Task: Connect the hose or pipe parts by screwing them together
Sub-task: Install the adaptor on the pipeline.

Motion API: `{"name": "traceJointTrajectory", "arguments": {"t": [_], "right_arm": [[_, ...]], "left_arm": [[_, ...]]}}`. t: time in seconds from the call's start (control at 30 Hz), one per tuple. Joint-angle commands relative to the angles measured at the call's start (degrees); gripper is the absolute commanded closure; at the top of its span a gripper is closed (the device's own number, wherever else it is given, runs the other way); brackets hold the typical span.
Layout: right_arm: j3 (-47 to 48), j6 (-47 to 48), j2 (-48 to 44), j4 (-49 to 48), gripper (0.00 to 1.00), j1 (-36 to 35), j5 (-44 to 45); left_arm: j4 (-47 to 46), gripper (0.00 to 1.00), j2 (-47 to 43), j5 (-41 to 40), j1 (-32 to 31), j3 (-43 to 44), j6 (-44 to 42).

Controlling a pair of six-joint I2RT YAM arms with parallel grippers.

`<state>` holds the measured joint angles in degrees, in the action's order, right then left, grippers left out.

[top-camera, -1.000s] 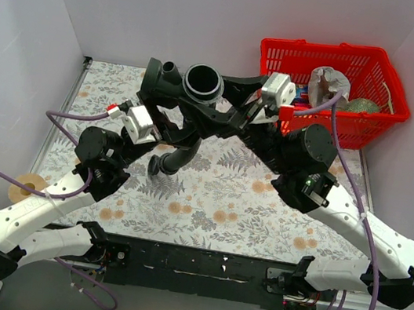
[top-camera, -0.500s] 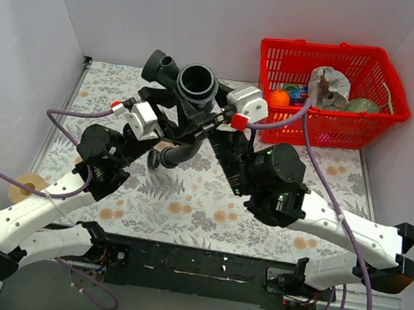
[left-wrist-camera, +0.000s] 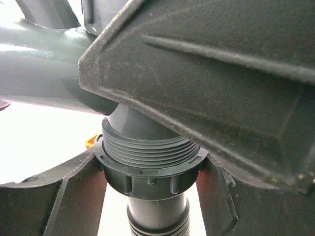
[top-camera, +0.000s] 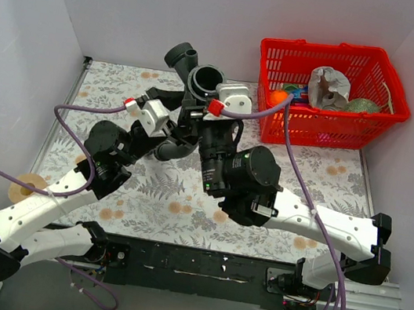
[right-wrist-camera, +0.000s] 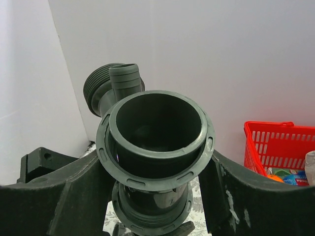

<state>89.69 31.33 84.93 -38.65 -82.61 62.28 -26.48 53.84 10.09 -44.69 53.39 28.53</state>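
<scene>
Pinching the flanged round mouth of the short dark grey plastic T-shaped fitting [top-camera: 203, 83], the right hand [right-wrist-camera: 157, 167] presses one finger at 9 o'clock and the other at 3 o'clock of the rim in its wrist view. The open mouth faces that camera. A narrower barbed side branch and a threaded port stick out beyond it toward 11 o'clock.

Directly under the fitting, the left hand [left-wrist-camera: 152, 172] pinches the threaded collar [left-wrist-camera: 150, 164] from both sides, its fingers bearing on the notched ring at 9 and 3 o'clock. Above the ring several turns of thread show, and the fitting's lower stub enters the collar from 12 o'clock; how far it is screwed in cannot be told. The long black ribbed flexible hose [top-camera: 170, 149] leaves the collar at 6 o'clock.

In the top view both hands meet in the air over the far middle of the floral-patterned surface [top-camera: 322, 182], with the fitting uppermost. The hose curls down from them toward 7 o'clock. A red plastic basket [top-camera: 327, 127] holding assorted objects stands at about 2 o'clock of the surface, apart from the parts.
</scene>
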Motion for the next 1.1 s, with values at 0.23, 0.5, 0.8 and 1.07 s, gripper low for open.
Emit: {"name": "traceJointTrajectory", "arguments": {"t": [0.23, 0.5, 0.8, 1.07], "right_arm": [[9.4, -13.7, 0.9, 29.1, 0.07, 0.5, -0.1], [7.2, -19.6, -6.9, 35.5, 0.05, 2.8, -22.5], [6.2, -22.7, -15.7, 46.2, 0.03, 9.1, -40.4], [4.1, -22.5, -17.6, 45.5, 0.02, 13.3, -53.0]], "left_arm": [[-9.9, 1.0, -2.1, -2.6, 0.1, 4.2, -1.9], [-6.8, 1.0, -1.3, -3.4, 1.3, 5.2, 1.0], [-6.4, 1.0, -1.0, -3.1, 2.1, 6.0, 2.8], [-5.7, 1.0, -0.9, -1.0, 2.7, 6.7, 4.6]]}}
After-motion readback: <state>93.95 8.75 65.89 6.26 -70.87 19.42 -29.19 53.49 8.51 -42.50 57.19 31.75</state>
